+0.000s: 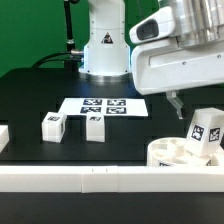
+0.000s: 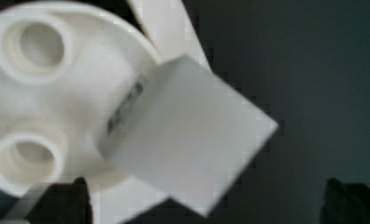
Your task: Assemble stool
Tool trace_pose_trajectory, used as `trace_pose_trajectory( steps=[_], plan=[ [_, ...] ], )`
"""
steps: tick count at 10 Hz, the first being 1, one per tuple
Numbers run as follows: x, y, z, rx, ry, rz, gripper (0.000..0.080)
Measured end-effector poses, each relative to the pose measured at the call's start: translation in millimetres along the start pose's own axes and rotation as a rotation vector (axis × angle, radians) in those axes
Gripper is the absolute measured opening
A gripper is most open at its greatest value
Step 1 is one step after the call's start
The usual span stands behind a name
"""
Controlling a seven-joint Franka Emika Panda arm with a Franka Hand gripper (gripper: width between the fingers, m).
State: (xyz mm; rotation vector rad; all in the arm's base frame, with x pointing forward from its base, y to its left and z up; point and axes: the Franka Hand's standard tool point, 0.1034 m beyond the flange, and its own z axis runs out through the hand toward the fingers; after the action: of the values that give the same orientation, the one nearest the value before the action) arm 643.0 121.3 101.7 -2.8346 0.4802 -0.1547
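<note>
The round white seat disc (image 1: 172, 153) lies at the exterior view's lower right, sockets up. One tagged white leg (image 1: 207, 128) stands tilted in a socket at its right side. Two more legs (image 1: 52, 125) (image 1: 95, 127) stand on the black table to the left. My gripper (image 1: 177, 104) hangs above the seat, over the standing leg and apart from it. In the wrist view the seat (image 2: 36, 95) and that leg (image 2: 191, 130) lie below my gripper (image 2: 203, 205). Its dark fingertips (image 2: 57, 203) stand wide apart, open and empty.
The marker board (image 1: 104, 105) lies flat behind the loose legs, in front of the robot base (image 1: 105, 50). A long white rail (image 1: 100, 180) runs along the table's front edge. Another white block (image 1: 3, 136) shows at the left edge.
</note>
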Motion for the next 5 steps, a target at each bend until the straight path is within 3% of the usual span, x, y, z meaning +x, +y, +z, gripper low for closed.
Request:
trace_pose_trajectory(
  steps=[3,5],
  plan=[
    [-0.7,1.9,1.7,-0.012,-0.003,-0.329,0.0649],
    [-1.6,1.8,0.5,-0.044,-0.032,-0.699,0.0649]
  ],
)
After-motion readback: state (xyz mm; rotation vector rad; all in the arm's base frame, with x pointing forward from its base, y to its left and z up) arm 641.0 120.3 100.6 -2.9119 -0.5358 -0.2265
